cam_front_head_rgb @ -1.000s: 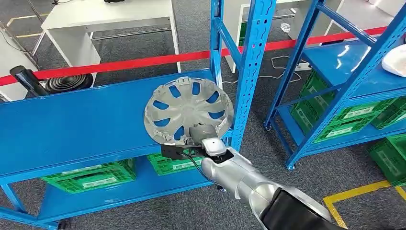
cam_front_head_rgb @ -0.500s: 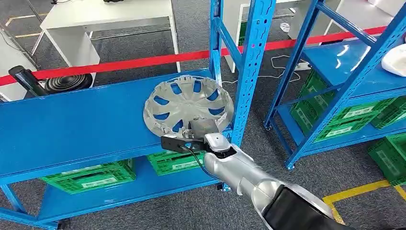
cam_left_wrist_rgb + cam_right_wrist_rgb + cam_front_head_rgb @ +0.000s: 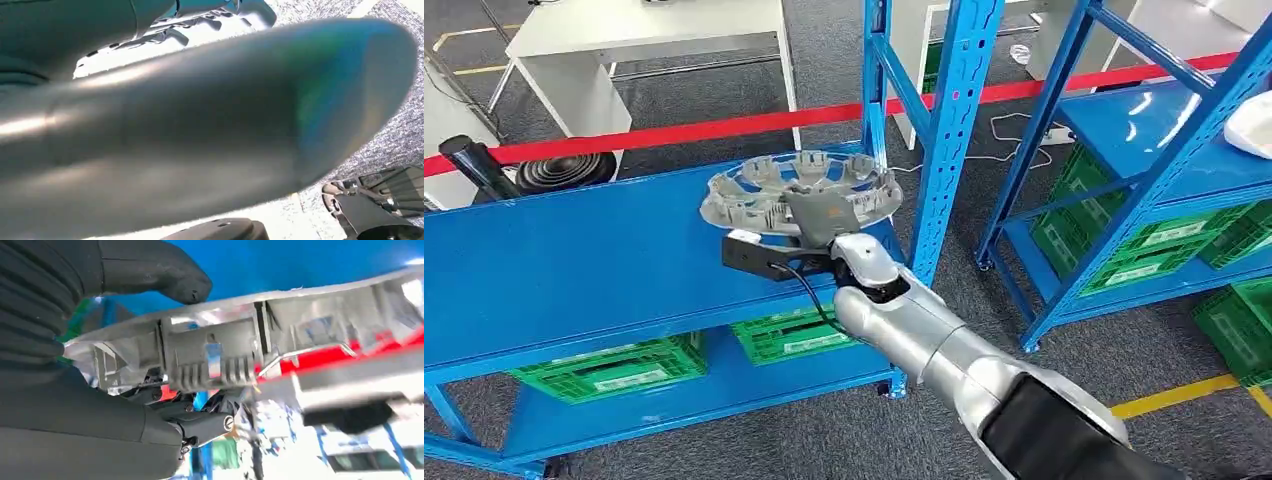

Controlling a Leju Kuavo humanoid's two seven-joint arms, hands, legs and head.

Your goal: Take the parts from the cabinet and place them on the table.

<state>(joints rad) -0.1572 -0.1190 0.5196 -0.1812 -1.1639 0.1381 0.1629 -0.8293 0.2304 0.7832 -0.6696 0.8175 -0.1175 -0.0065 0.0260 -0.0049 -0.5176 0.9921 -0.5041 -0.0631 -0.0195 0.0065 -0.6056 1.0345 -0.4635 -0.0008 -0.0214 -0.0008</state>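
A silver wheel cover (image 3: 799, 195) with cut-out spokes hangs a little above the blue cabinet shelf (image 3: 574, 270), tipped with its near rim raised and its hollow ribbed side up. My right hand (image 3: 819, 225) grips its near rim from below, the silver arm reaching in from the lower right. In the right wrist view the grey thumb (image 3: 155, 272) lies on one face of the wheel cover's rim (image 3: 240, 350) and dark fingers (image 3: 200, 425) curl against the other. A blurred silver arm section fills most of the left wrist view.
A blue upright post (image 3: 954, 130) stands just right of the wheel cover. Green crates (image 3: 609, 370) sit on the lower shelf. A second blue rack (image 3: 1164, 170) with green crates is at right. A white table (image 3: 644, 35) and a red barrier tape (image 3: 674, 132) lie beyond.
My right hand has lifted the wheel cover off the shelf and tipped it from lying flat to a tilt with its near rim up, moving it up and slightly left.
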